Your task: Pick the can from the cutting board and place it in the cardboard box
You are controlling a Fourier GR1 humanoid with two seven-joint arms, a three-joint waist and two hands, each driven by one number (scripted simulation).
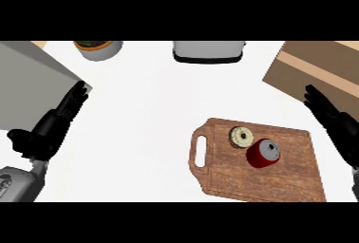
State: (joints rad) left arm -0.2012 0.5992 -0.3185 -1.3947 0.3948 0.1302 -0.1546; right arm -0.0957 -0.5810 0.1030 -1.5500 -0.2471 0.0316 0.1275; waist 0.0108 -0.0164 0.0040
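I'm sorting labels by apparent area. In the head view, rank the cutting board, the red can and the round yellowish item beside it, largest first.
1. cutting board, by far
2. red can
3. round yellowish item, clearly smaller than the can.

There is one view only, from the robot's head, looking steeply down on the white worktop (154,109) from fairly high above. Both forearms enter from the lower edge, at about 8 and 4 o'clock. The far side of the worktop lies toward 12 o'clock, where items are cut by the frame's edge. No second view shares the scene.
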